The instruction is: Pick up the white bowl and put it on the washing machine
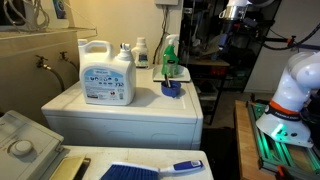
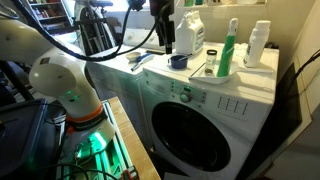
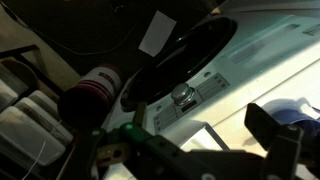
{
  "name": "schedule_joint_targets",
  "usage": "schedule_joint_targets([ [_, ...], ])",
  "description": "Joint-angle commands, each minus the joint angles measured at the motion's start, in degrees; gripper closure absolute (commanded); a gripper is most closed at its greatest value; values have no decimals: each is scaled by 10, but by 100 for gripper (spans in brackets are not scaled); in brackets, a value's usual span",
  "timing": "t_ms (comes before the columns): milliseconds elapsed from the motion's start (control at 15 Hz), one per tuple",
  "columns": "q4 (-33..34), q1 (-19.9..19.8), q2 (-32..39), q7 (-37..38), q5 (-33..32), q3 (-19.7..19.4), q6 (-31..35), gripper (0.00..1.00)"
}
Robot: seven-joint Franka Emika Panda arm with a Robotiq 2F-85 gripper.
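Washing machine (image 2: 245, 105): 1, white, with a round door. On its top stand 1 large detergent jug (image 1: 108, 72), 1 green spray bottle (image 1: 170, 58), 1 white bottle (image 2: 260, 45) and 1 dark blue bowl (image 1: 172, 90). 1 blue-handled brush (image 1: 150, 170) lies near 1 greyish unit (image 1: 22, 145). Claw (image 3: 180, 135): released, fingers wide apart, nothing between them, over the machine's front. White bowl: made out in an exterior view.

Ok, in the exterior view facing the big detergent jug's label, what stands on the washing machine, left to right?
On top: detergent jug → small white bottle → green spray bottle. The dark blue bowl sits right in front of the green spray bottle, so I leave it unordered.
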Motion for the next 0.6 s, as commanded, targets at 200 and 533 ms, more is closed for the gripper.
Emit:
schedule_joint_targets([
  [200,4,84,13,2,101,39,26,0],
  [533,46,202,62,11,201,151,75,0],
])
